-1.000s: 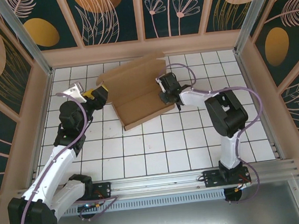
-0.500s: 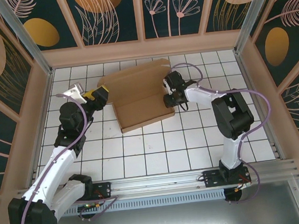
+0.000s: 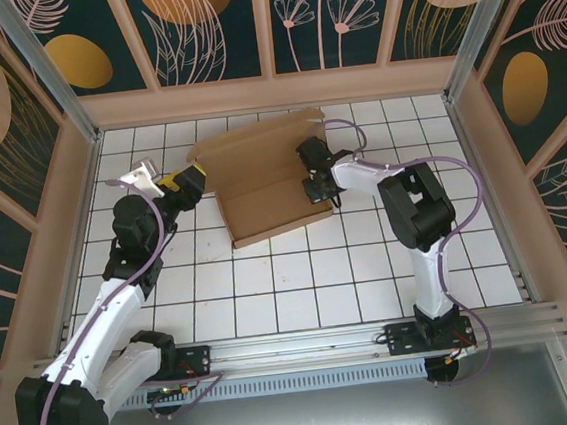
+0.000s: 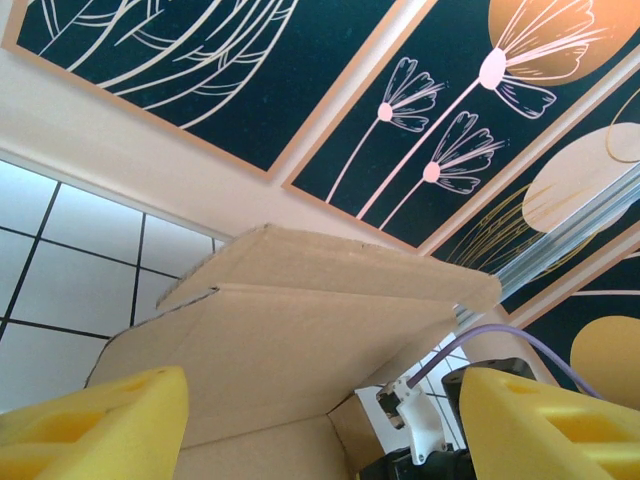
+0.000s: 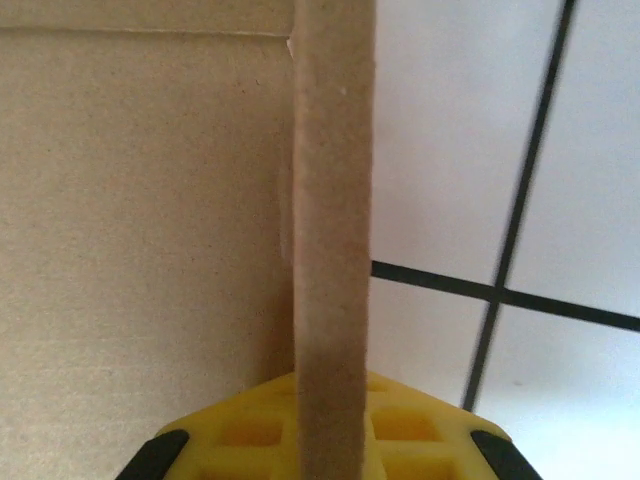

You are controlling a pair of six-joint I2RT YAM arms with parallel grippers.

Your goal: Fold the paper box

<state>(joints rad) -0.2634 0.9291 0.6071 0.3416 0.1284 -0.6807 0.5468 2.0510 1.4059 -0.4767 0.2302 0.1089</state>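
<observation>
Item 1, desk [image 3: 271,294]. White tiled surface. I see bare tiles on the stretch between the arm bases and both hands.

Item 2, left hand [image 3: 184,180]. Released. In my left wrist view its yellow fingers [image 4: 90,420] stand wide apart, with cardboard rising ahead of them and reaching down into the gap between. I cannot tell whether either finger touches the cardboard.

Item 3, right hand [image 3: 317,184]. Clenched on the box. In my right wrist view an upright cardboard wall runs edge-on straight down into the yellow fingers [image 5: 230,430], which sit close against it on both sides. White tile lies to one side of that wall and the box's flat panel to the other.

Item 4, the paper box [image 3: 261,189]. Brown cardboard, partly formed, lying on the desk between the two hands:
- The left hand is high above its left end and the right hand at its right end.
- Its long axis runs from one hand across to the other, slightly skewed to the tile lines.
- The base panel lies flat on the hands' near side.
- The big rear panel stands tilted up just beyond them.

The right hand is nearer. I judge the coming fold turns on the right hand's grip on the end wall. The left end faces open fingers, so it is free to shift.

Item 5, enclosure wall [image 3: 206,29]. Dark floral panels, well beyond the box.
</observation>
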